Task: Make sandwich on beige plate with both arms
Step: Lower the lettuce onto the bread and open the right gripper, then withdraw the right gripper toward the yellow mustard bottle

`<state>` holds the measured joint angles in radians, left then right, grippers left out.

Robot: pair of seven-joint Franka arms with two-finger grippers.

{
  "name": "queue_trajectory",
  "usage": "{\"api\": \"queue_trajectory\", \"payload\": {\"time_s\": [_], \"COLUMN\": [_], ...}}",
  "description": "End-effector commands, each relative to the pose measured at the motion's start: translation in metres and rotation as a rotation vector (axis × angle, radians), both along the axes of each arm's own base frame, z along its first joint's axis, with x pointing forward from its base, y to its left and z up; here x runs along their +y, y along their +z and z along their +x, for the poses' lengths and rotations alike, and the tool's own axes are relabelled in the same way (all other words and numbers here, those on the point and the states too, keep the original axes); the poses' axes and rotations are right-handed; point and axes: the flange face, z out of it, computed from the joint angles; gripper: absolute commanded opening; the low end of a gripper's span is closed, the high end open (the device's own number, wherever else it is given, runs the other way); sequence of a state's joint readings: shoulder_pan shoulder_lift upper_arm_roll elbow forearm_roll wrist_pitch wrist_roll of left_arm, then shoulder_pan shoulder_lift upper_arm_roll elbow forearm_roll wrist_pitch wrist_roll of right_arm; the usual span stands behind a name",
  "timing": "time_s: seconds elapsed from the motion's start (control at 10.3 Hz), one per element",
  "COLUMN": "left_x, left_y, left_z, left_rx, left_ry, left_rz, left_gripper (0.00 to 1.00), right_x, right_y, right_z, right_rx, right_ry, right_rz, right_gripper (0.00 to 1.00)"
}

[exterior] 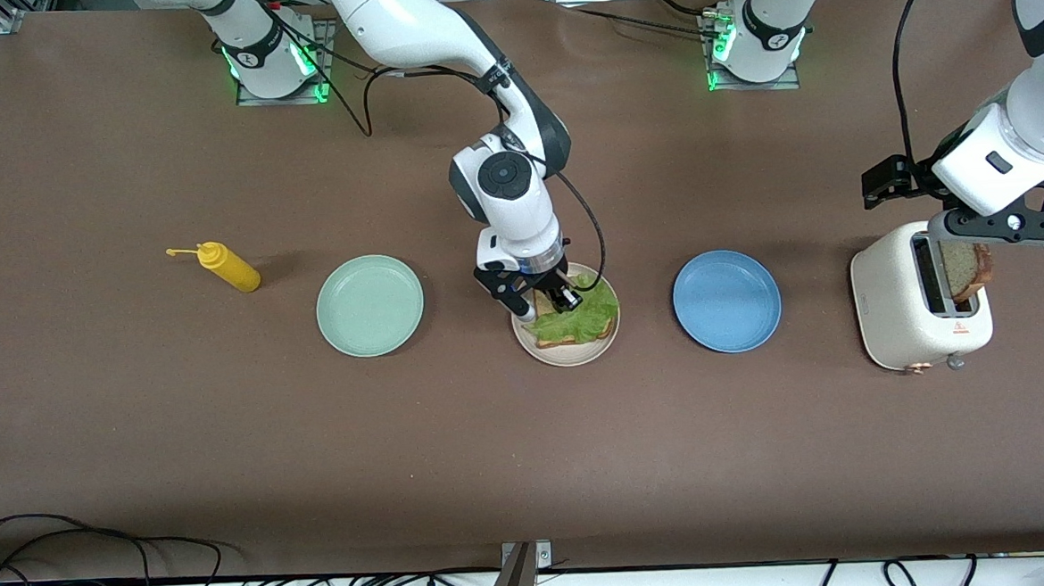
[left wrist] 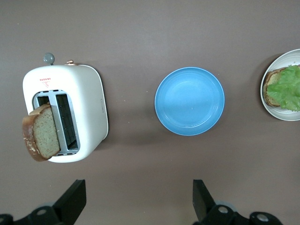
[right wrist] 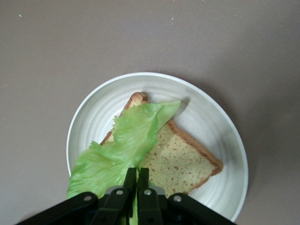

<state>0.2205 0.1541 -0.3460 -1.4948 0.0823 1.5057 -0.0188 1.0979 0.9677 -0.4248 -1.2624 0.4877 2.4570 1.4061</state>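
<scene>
While the right gripper (exterior: 560, 302) is pinching the lettuce leaf (exterior: 580, 318) onto the bread slice (right wrist: 180, 157) on the beige plate (exterior: 570, 355) at frame centre, the left gripper (exterior: 1001, 223), jaws spread wide and empty, is hovering high above the table, off to the side of the second slice (exterior: 967, 268) leaning from the toaster (exterior: 898, 309) at centre right.

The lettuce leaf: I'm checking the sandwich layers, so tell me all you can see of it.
The lettuce leaf is ruffled, bright green and looks plastic-glossy. It lies draped diagonally over a bread slice on the beige plate, covering part of the slice, one end reaching the crust. The right gripper is shut on its other end.
</scene>
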Motion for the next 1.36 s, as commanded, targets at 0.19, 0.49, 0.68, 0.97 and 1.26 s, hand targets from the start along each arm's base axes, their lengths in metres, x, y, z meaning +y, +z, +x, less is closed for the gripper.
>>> {"api": "queue_trajectory", "payload": {"time_s": [0.19,0.49,0.68,0.97,1.26], "left_x": [-0.001,0.003,0.008,0.026,0.053], "left_y": [0.004,0.001,0.001,-0.003,-0.026], "left_z": [-0.004,-0.003,-0.001,0.002,0.012], "left_rx": [0.006,0.011,0.01,0.016,0.055], "left_ry": [0.005,0.001,0.007,0.037,0.074], "left_rz": [-0.013,-0.015,-0.011,-0.006,-0.014], "left_gripper": [1.0,1.0,1.0,1.0,1.0], "right_x": [0.002,-0.018,-0.058,-0.166,-0.34], "right_y": [0.004,0.058,0.123,0.207,0.258], "right_z": [-0.001,0.014,0.026,0.052,0.073], "right_rx": [-0.024,0.018,0.105,0.233,0.356], "right_ry": [0.007,-0.011,0.029,0.245,0.547], "right_rz": [-0.015,-0.038,-0.106,-0.222,-0.189], "right_gripper": [1.0,1.0,1.0,1.0,1.0]}}
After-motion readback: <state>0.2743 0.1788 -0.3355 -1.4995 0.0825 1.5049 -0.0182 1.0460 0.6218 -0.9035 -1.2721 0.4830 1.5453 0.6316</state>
